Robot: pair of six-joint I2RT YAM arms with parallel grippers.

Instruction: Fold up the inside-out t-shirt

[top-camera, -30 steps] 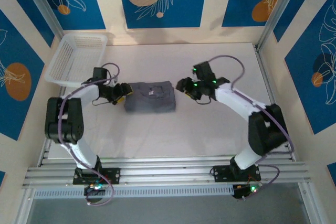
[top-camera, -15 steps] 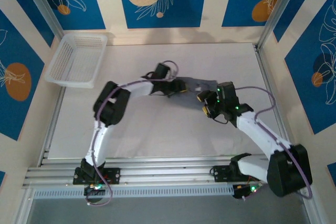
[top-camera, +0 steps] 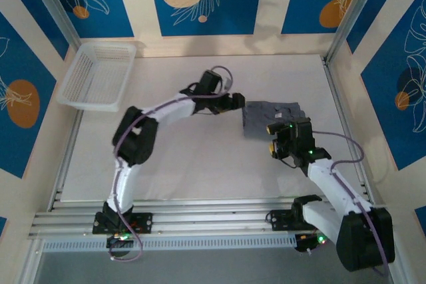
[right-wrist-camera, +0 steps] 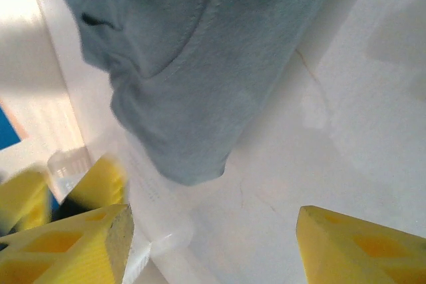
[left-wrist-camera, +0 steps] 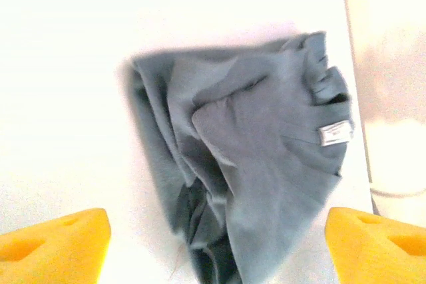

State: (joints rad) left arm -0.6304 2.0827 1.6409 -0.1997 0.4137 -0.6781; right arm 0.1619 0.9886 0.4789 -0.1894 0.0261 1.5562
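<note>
The inside-out t-shirt is lying bunched on the right half of the desk. A small white tag is showing, its writing too blurred to read. The left pincer is standing just beside the shirt, spread and empty. The right pincer is also standing spread, pinching nothing

We're looking down with the top cam from above and behind the arm bases, far enough back to be taking in the whole table. The wrist cams are sitting just behind the left gripper and right gripper, peering close-up past their fingertips. All three are catching the inside-out t-shirt, lying just ahead of both.
</note>
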